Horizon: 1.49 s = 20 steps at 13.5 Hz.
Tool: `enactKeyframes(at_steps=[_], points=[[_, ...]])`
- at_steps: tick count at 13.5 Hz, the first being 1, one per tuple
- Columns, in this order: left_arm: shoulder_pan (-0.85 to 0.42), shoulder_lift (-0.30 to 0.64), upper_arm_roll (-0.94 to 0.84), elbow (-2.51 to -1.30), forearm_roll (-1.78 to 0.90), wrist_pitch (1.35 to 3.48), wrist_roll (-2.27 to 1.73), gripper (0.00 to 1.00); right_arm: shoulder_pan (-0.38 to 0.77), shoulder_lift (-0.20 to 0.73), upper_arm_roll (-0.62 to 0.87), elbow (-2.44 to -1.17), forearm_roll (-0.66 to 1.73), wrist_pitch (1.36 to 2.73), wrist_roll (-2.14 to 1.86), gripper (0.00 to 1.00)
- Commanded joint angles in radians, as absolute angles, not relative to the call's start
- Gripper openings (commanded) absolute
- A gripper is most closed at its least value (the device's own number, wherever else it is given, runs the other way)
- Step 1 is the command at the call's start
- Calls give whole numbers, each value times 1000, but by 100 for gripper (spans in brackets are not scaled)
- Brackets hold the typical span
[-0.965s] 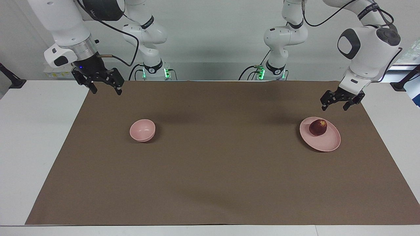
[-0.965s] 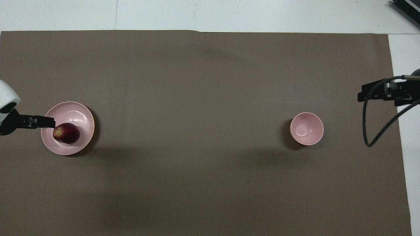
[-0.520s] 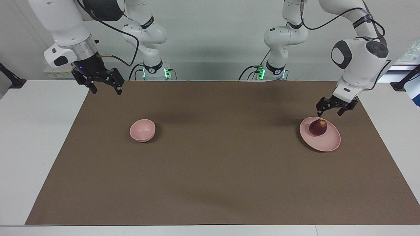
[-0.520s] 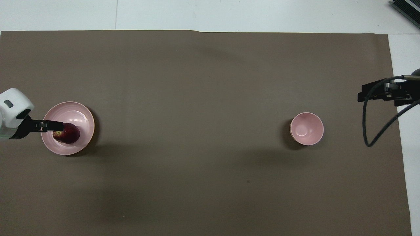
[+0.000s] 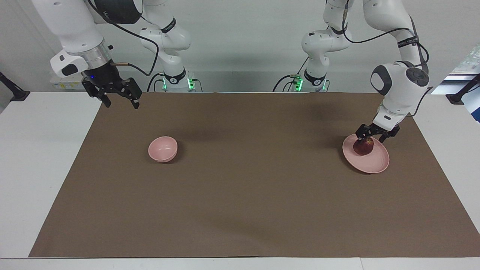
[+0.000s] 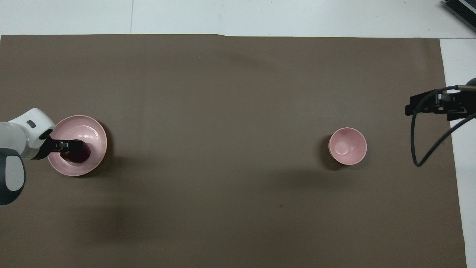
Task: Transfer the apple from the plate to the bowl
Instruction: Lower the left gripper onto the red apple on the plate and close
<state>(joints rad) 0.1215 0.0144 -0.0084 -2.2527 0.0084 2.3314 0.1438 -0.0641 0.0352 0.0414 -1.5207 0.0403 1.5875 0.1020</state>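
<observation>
Apple (image 5: 363,147) | dark red, round | on pink plate (image 5: 375,164)

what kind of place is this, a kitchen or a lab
Most likely a robotics lab, not a kitchen: two white arms are mounted at a white table covered by a brown mat, with only a pink plate, an apple and a pink bowl set out.

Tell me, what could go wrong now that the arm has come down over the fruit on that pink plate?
1. The open left tool sits right over the small round dark red apple; closing off-centre might roll the round fruit away.
2. The apple lies toward the rim of the flat pale pink plate nearest the robots, so a push could tip or slide the plate.
3. The small deep pink bowl stands at the right arm's end, a long carry; a weak grip may drop the apple. The right tool waits, open.
</observation>
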Motion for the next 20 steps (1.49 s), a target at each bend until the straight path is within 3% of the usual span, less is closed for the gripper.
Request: enactKeyframes(at_steps=[1, 11, 12, 15, 17, 20], points=[[133, 17, -15, -2301, 0, 2411, 156, 100, -66, 28, 41, -1534, 34, 1598, 78, 100], [129, 32, -15, -2304, 0, 2438, 155, 97, -66, 28, 41, -1532, 34, 1598, 78, 100], [127, 32, -15, -2304, 0, 2439, 155, 87, -66, 28, 41, -1534, 34, 1598, 78, 100], [126, 34, -15, -2299, 0, 2436, 156, 31, -66, 28, 41, -1534, 34, 1598, 78, 100], [123, 35, -15, -2295, 0, 2427, 156, 1, -66, 28, 41, -1532, 34, 1598, 78, 100], [120, 35, -15, -2293, 0, 2424, 156, 0, -66, 28, 41, -1534, 34, 1598, 78, 100]])
